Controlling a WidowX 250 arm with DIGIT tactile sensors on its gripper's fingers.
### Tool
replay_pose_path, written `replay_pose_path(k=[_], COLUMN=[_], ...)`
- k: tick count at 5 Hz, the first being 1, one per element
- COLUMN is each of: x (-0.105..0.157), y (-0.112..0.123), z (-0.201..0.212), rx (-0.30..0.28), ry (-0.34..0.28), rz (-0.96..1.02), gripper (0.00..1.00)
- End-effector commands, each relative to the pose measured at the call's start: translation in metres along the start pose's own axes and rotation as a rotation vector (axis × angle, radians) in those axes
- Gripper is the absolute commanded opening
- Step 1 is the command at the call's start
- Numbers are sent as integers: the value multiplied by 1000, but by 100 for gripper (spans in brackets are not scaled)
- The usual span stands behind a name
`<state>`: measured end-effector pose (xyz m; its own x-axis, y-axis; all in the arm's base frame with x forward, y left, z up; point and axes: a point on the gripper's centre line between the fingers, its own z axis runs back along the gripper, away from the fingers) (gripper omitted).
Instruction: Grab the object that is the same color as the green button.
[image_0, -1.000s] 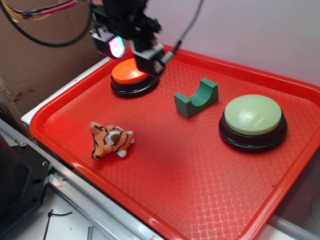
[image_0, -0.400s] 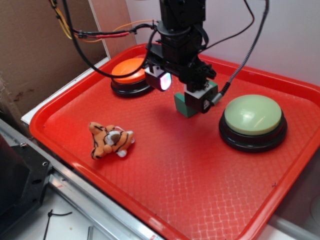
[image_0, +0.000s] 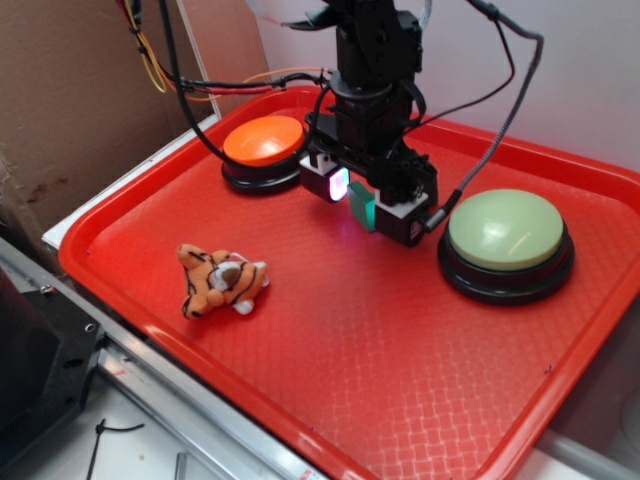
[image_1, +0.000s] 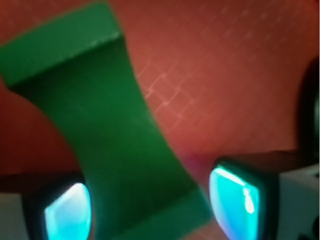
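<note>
The dark green block (image_0: 359, 206) with its curved notch lies on the red tray (image_0: 400, 350), mostly hidden under my gripper (image_0: 368, 205) in the exterior view. In the wrist view the block (image_1: 100, 125) runs diagonally between my two glowing pads (image_1: 235, 200). The gripper (image_1: 150, 205) is open and straddles the block low over the tray. The left pad sits close against the block, and a gap of red tray shows beside the right pad. The pale green button (image_0: 505, 230) on its black base stands just right of the gripper.
An orange button (image_0: 262, 140) stands at the tray's back left, close behind the gripper. A small plush tiger (image_0: 222, 280) lies at the front left. A cardboard wall rises to the left, and a metal rail runs along the tray's front-left edge.
The gripper moved from over the orange button rightward to the green block, then dropped so its fingers now stand on either side of it. The block has not shifted.
</note>
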<state>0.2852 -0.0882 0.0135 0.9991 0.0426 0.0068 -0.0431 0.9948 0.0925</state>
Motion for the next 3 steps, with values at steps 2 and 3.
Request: replay_pose_path(k=[2, 3], x=[5, -8], y=[16, 29], z=[27, 64], rx=[-87, -80], ry=[16, 48], rz=[-64, -23], gripper=[0, 0])
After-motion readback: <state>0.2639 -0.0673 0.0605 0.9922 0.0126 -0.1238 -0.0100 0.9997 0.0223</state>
